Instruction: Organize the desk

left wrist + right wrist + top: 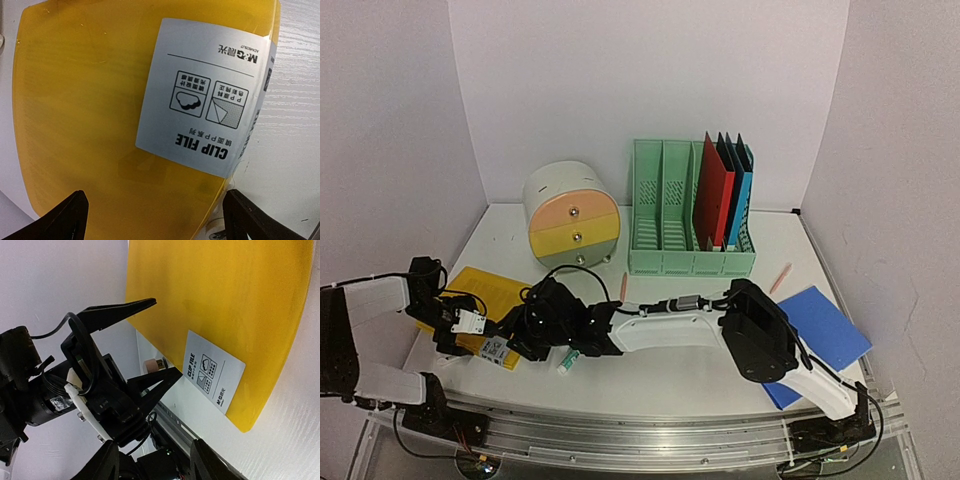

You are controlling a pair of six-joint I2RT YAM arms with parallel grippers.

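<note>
Where the white counter (680, 375) spreads between lilac walls, with a metal rail along its near edge, a yellow clip file (485, 290) lies flat toward the left near corner, a white label (205, 95) at one end. The left gripper (155, 199) hangs just above the file, fingers wide apart and holding nothing. The right gripper (155, 452), reaching across from the right side, faces the same file with fingers apart and nothing seen between them. The step in hand appears to be lifting this file. A flat sheet gives no purchase from above, so one finger should slide under an edge while the other arm stands out of the closing path. The two grippers crowd each other, which is the chief hazard. A small tube (568, 362) beside the right arm could be swept. At the far edge stand a round drawer unit (572, 215) and a mint-green file rack (665, 215) with a red folder (713, 190) and others in its right slots. A blue folder (820, 335) lies at the right near corner, with a pink pen (779, 278) near it.
</note>
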